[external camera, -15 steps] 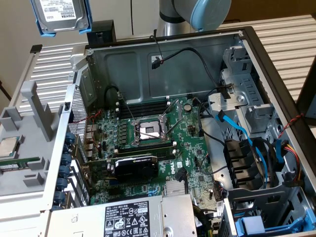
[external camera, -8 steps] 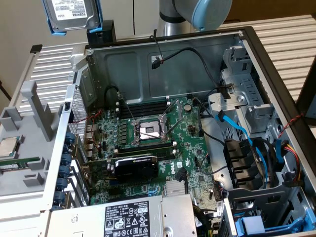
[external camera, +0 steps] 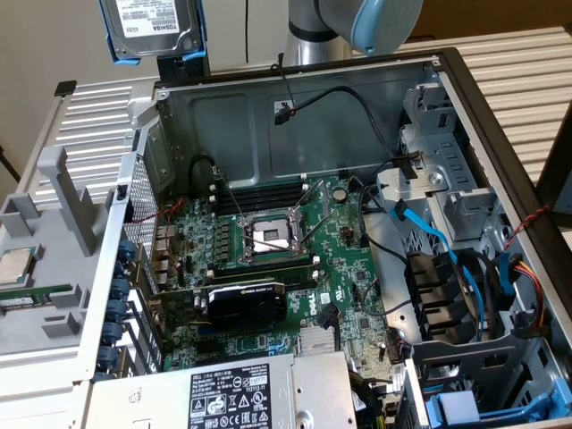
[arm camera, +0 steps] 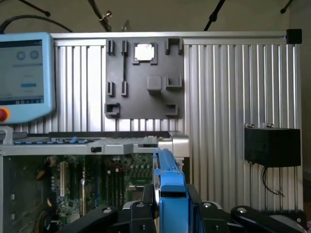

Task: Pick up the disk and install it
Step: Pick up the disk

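Hanging above the far corner of the open computer case [external camera: 447,67], on the exterior view's left, the disk [external camera: 152,27] is lifted clear of everything below it. Its silver face with the white printed label is turned toward the exterior camera, and its bright blue carrier frame wraps the edges. The pincer [external camera: 183,64] is pinching the disk from above. In the wrist view the disk [arm camera: 170,189] is seen edge-on as a narrow blue strip, with the black fingers [arm camera: 138,213] of the pincer [arm camera: 170,206] closed against both of its sides. The robot arm [external camera: 357,22] stands behind the far wall of the case.

Inside the case lies the green motherboard [external camera: 349,295], with the CPU socket [external camera: 268,237] near its middle and a black graphics card [external camera: 246,302] nearer the camera. A grey power-supply box [external camera: 259,393] sits at the near edge. On the exterior view's right are metal drive bays [external camera: 447,197], a blue cable [external camera: 447,250] and a blue-railed slot [external camera: 483,407] at the near corner.

The case rests on a ribbed aluminium table [external camera: 527,89]. On the exterior view's left a grey tray [external camera: 54,295] holds a small square CPU chip [external camera: 13,264]. In the wrist view a blue-cased screen unit [arm camera: 24,77] and a black box [arm camera: 272,145] are also visible.
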